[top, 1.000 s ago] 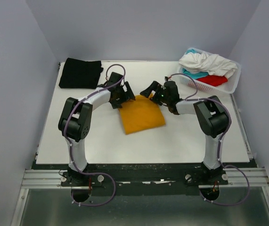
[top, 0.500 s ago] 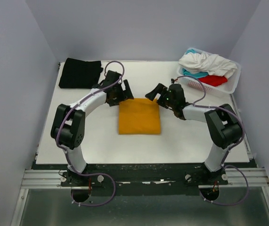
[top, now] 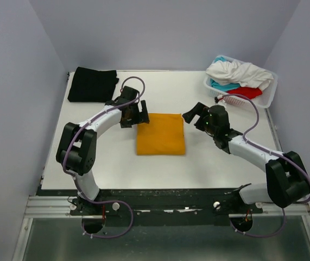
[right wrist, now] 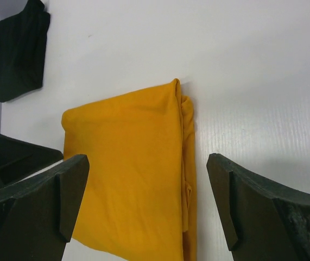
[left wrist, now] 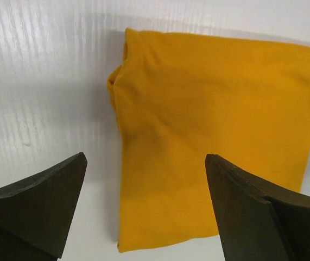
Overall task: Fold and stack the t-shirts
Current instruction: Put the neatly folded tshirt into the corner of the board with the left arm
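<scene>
The mustard-orange t-shirt lies folded into a neat, roughly square packet near the middle of the white table, flat, with a few soft creases along its left edge where the layers bunch slightly. The left gripper hangs just beside the packet's far left corner with its jaws spread wide. In its wrist view the two dark fingers frame the cloth with nothing caught between them. The right gripper sits just beside the packet's far right corner, its jaws likewise spread wide and holding nothing. Its wrist view looks down along the packet's right edge, where the stacked folded layers show. Far to the left of the orange packet and well apart from it, the black t-shirt rests folded at the table's back corner. Far to the right of the packet stands a white lattice basket, in which a crumpled white t-shirt lies heaped on top of a teal one and a red one, all unfolded.
</scene>
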You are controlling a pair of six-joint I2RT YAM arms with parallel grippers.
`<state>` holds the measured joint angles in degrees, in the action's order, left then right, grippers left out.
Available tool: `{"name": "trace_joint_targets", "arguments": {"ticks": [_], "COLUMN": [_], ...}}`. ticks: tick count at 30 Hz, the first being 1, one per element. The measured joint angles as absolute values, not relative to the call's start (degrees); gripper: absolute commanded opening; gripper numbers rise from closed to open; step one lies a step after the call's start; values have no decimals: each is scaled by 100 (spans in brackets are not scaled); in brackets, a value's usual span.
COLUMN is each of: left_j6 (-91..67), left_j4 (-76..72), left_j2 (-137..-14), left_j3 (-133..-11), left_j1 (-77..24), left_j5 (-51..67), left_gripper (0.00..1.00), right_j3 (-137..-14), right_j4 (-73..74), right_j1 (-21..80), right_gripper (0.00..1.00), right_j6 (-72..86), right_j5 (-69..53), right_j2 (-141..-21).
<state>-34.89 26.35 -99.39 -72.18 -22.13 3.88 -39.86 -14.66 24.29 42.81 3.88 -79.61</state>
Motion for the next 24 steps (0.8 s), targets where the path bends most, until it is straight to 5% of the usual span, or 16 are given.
{"name": "trace_joint_targets", "arguments": {"ticks": [7,17,20,24], "left_j6": [-3555,-3948,-4029,-4154], "left_j4": [2764,2792,2790,2729], "left_j2": [-10427,-10713,-10842,-11124], "left_j3": [-7065,-7098,-7244,-7522], "left_j1": [-2244,-2661,-2818,-3063], "left_j5": [471,515,526,591], "left_gripper": [70,63,48,13], "right_j3": [-3948,-3778,-3741,-3721], "right_j4": [-1310,-1085,-1083,-1063], "right_j1": [2429,2429,2429,2429], "right_gripper": [100,100,100,100], "right_j6": [4274,4265,4257,4257], "right_j5": [585,834,856,858], "right_j2": [-7544,-7251,-7146,-7063]}}
